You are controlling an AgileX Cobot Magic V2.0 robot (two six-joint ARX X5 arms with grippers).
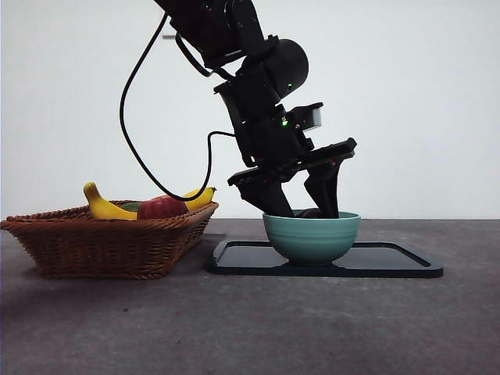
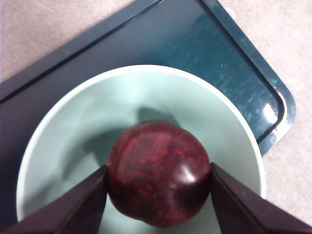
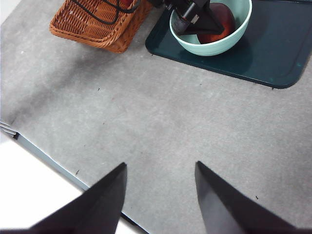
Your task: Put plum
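The plum [image 2: 158, 173] is dark maroon and glossy, and it sits low inside the pale green bowl [image 2: 146, 70]. My left gripper [image 2: 158, 176] is shut on the plum, one black jaw pressed on each side. In the front view the left gripper [image 1: 305, 205] reaches down into the bowl [image 1: 312, 236], whose wall hides the fruit. The bowl stands on the dark tray [image 1: 391, 266]. From the right wrist the plum [image 3: 219, 22] shows in the bowl [image 3: 209, 48]. My right gripper [image 3: 161, 168] hangs open over bare table, well away from the tray.
A wicker basket [image 1: 101, 242] stands left of the tray, holding a red apple [image 1: 162, 207] and bananas [image 1: 105, 207]. The basket [image 3: 92, 24] nearly touches the tray [image 3: 273, 53]. The table's front edge [image 3: 58, 168] lies near the right gripper.
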